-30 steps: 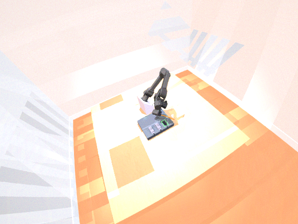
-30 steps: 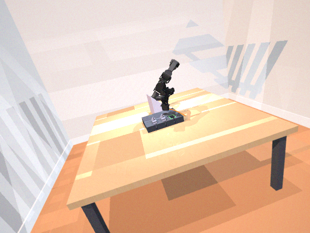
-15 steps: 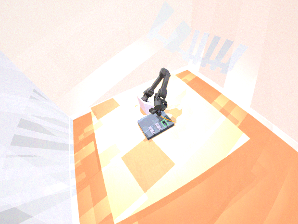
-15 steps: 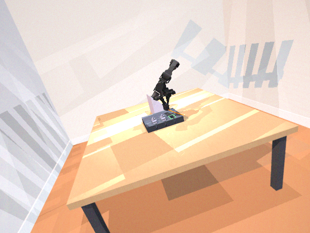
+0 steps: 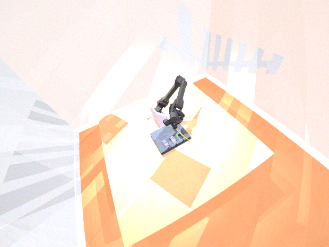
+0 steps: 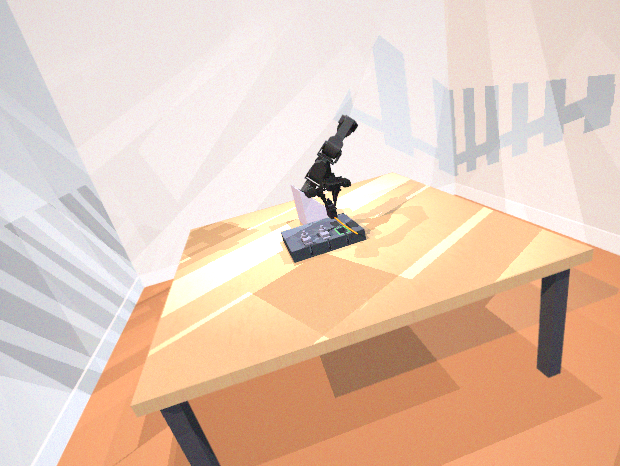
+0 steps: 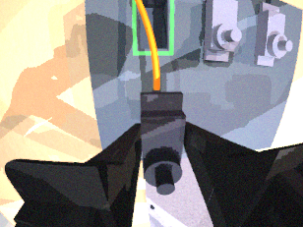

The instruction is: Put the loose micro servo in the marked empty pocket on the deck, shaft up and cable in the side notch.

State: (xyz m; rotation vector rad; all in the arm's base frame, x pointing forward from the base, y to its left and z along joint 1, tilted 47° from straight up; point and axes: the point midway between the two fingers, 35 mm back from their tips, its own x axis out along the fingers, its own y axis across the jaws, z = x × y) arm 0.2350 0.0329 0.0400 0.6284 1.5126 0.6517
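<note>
My gripper (image 5: 174, 127) (image 6: 331, 213) (image 7: 161, 128) is shut on the loose dark micro servo (image 7: 162, 124), above the back part of the grey deck (image 5: 159, 134) (image 6: 295, 238) (image 7: 236, 109). In the wrist view the servo's round output shaft faces the camera. Its orange cable (image 5: 183, 135) (image 6: 346, 225) (image 7: 156, 73) runs out from its far end, across the marked pocket. The empty pocket (image 5: 180, 137) (image 6: 342, 230) (image 7: 159, 26), outlined in green, lies ahead of the servo in the wrist view. The fingers hide the servo's sides, and its exact height is unclear.
Two pale servos (image 5: 165, 143) (image 5: 173, 139) (image 6: 305, 238) (image 6: 324, 232) (image 7: 221, 28) (image 7: 275, 35) sit in the deck in a row beside the marked pocket. A pale upright panel (image 5: 157, 116) (image 6: 306, 207) stands behind the deck, near the arm. The deck rests on a wooden table (image 6: 225, 325).
</note>
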